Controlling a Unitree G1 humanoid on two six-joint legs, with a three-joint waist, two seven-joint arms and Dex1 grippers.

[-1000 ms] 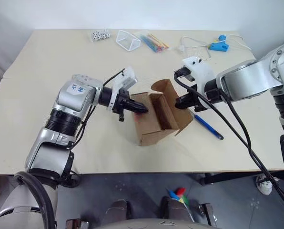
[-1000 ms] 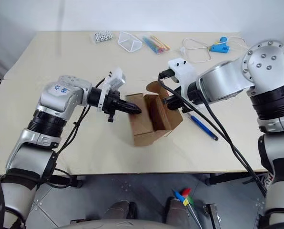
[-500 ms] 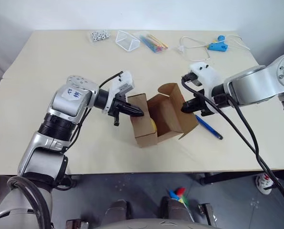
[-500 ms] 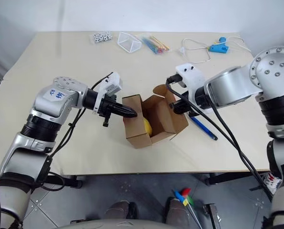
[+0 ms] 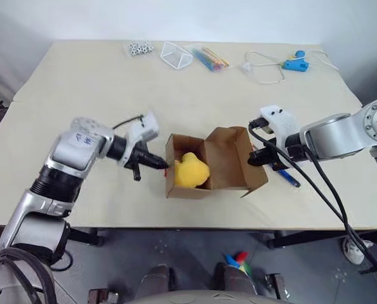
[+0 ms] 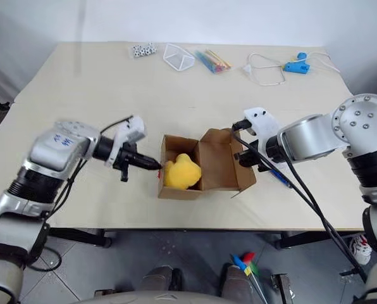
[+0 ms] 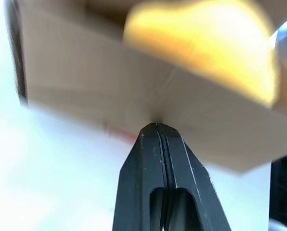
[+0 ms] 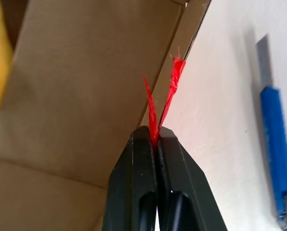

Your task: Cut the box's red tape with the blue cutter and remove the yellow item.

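Box (image 5: 207, 166) is now lying flat and open, yellow item (image 5: 190, 171) showing inside. Left gripper (image 5: 164, 164), pinched closed at nine o'clock; right gripper (image 8: 155, 132) nipping red tape (image 8: 167, 94); removal is coming next.

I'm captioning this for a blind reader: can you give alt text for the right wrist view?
The right gripper is shut on a torn strip of red tape at the edge of the box's open brown flap. The blue cutter lies on the table beside it.

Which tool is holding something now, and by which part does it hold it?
The right tool pinches a torn strip of the red tape at the box lid's edge. The left tool is shut on nothing.
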